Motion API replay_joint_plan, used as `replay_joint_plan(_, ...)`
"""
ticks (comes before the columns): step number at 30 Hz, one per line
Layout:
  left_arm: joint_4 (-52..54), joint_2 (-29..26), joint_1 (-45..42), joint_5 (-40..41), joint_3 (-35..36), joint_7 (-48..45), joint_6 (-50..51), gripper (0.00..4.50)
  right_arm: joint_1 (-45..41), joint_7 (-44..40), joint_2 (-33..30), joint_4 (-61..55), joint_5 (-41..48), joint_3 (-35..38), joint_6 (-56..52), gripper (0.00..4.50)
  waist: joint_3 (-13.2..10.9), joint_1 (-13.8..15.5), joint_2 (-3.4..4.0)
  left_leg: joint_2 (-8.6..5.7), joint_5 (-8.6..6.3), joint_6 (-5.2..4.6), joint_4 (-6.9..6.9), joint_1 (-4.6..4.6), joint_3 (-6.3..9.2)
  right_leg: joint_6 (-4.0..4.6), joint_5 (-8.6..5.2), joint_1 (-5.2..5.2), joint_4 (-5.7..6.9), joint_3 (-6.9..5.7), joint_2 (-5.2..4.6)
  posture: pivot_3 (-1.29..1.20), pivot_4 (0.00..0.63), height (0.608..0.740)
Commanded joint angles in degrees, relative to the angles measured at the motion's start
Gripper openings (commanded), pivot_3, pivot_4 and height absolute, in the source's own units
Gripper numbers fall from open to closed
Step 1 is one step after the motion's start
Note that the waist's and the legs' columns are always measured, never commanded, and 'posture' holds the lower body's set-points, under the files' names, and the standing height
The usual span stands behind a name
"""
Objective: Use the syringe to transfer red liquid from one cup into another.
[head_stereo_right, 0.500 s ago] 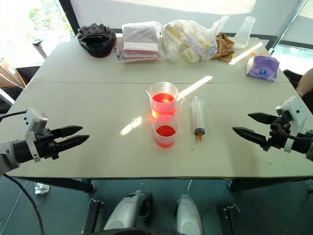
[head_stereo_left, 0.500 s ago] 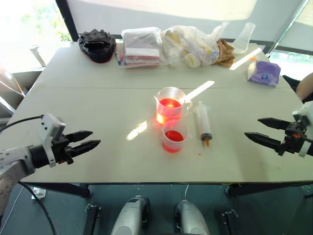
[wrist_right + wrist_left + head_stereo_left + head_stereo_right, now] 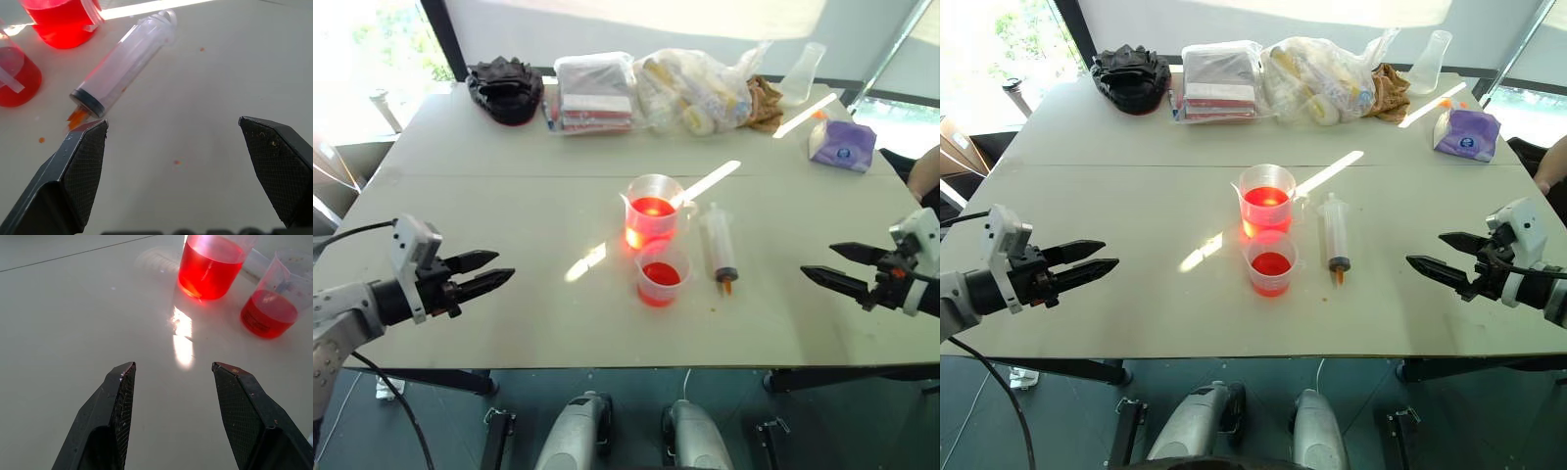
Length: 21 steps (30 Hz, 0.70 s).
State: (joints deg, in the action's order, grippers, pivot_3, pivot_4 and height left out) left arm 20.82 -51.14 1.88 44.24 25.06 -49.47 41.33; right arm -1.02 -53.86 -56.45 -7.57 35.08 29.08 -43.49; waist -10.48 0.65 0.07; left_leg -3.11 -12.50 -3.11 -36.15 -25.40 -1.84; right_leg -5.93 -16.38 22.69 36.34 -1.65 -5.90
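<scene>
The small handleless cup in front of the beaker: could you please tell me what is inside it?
The small cup holds red liquid in its lower part, the upper part empty. Nothing covers it; nothing else shows in it.

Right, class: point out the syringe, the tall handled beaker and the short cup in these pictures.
syringe [image 3: 1335, 233]: right eye view, middle of the clear barrel.
tall handled beaker [image 3: 1266, 208]: right eye view, front wall at the red liquid.
short cup [image 3: 1271, 270]: right eye view, front wall.

red liquid [image 3: 652, 208]; syringe [image 3: 719, 245] clear, orange tip; purple pack [image 3: 842, 145].
</scene>
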Motion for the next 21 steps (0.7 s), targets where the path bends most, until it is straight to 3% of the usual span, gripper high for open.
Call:
replay_joint_plan(1,0.89,0.27,-0.38,-0.62,0.15,0.88,-0.31,2.6,-0.96,1.74,-1.1,-1.41,-0.32,-0.67,-2.04,4.47,0.0,0.06,0.0,0.0,0.0,0.0,0.0,0.0,0.0,0.0,0.0,0.0,0.0,0.0,0.0,0.0,0.15,0.74)
replay_joint_plan(6,0.45,0.41,-0.91,-0.18,0.72,1.52,-0.15,2.6,-2.02,2.18,-2.57,-1.33,-0.99,-3.33,-4.45,4.47,0.0,-0.01,0.0,0.0,0.0,0.0,-0.01,0.0,0.0,0.0,0.0,0.0,0.0,0.0,0.0,0.0,0.15,0.74)
replay_joint_plan(11,-0.15,-0.48,-3.92,-0.42,-0.42,1.42,0.04,2.6,-9.51,2.27,-3.78,0.22,-0.18,-5.76,-7.52,4.47,0.0,-0.09,0.02,0.0,0.0,0.0,-0.02,0.0,0.0,-0.04,0.03,0.0,0.0,0.0,0.0,0.0,0.15,0.74)
replay_joint_plan(15,-4.53,-2.17,-13.58,2.23,-1.72,-0.68,2.12,2.6,-25.24,4.96,-4.53,1.11,0.32,-15.11,-17.29,4.47,0.0,-0.29,0.03,0.0,0.01,0.01,-0.03,-0.03,0.0,0.01,0.06,0.29,0.01,0.0,0.01,0.0,0.15,0.74)
replay_joint_plan(18,-10.62,-6.14,-25.71,2.98,-5.48,-6.93,3.64,2.6,-45.43,4.92,-2.76,11.36,-1.9,-25.56,-28.25,4.47,-0.02,-0.69,0.04,0.0,0.02,0.03,-0.08,-0.09,-0.02,-0.02,0.08,0.4,0.07,0.0,0.02,0.0,0.15,0.74)
replay_joint_plan(21,-14.94,-9.18,-33.16,0.88,-10.37,-13.92,2.46,2.6,-57.79,3.0,-0.33,21.39,-6.93,-34.9,-28.47,4.47,-0.02,-1.26,0.03,-0.02,0.15,0.22,-0.08,-0.33,-0.05,-0.01,0.14,0.62,0.07,-0.02,0.02,0.0,0.15,0.74)
